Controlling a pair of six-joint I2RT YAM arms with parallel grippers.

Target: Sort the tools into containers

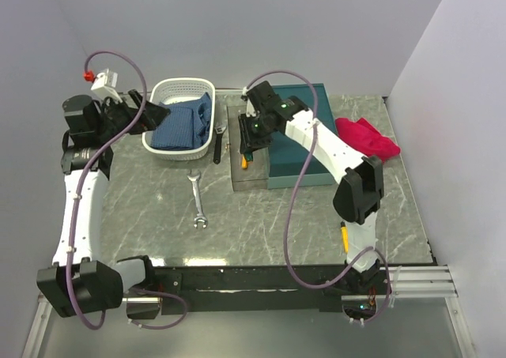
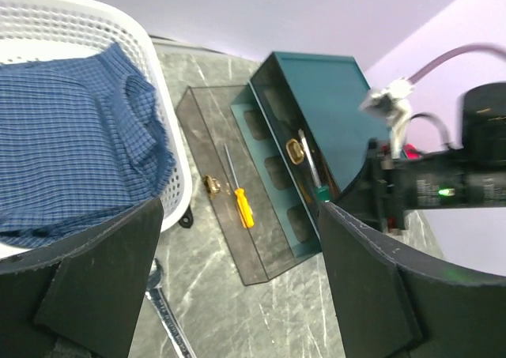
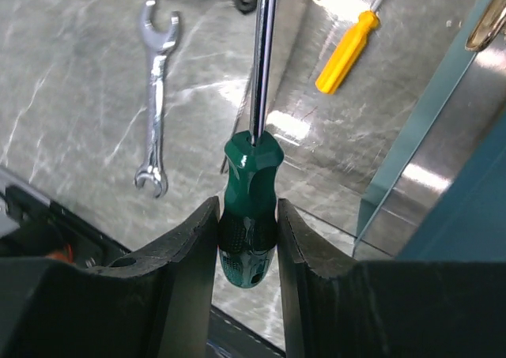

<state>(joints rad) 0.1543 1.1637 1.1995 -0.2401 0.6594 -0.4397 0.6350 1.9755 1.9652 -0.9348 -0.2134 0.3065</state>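
Right jaws pinched green-handled screwdriver (image 3: pixel 251 168), shaft pointing 12 o'clock over grey tray (image 1: pixel 236 170). Yellow-handled screwdriver (image 3: pixel 348 50) lay in tray; spanner (image 3: pixel 156 97) on tabletop (image 1: pixel 142 216), 7 o'clock of tray. Left jaws spread, empty, 9 o'clock of basket (image 1: pixel 183 83).

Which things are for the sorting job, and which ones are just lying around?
For the job: green screwdriver in the right claw, yellow screwdriver, silver spanner, dark wrench, teal box, grey tray.
Just lying about: white basket, blue cloth, red cloth.
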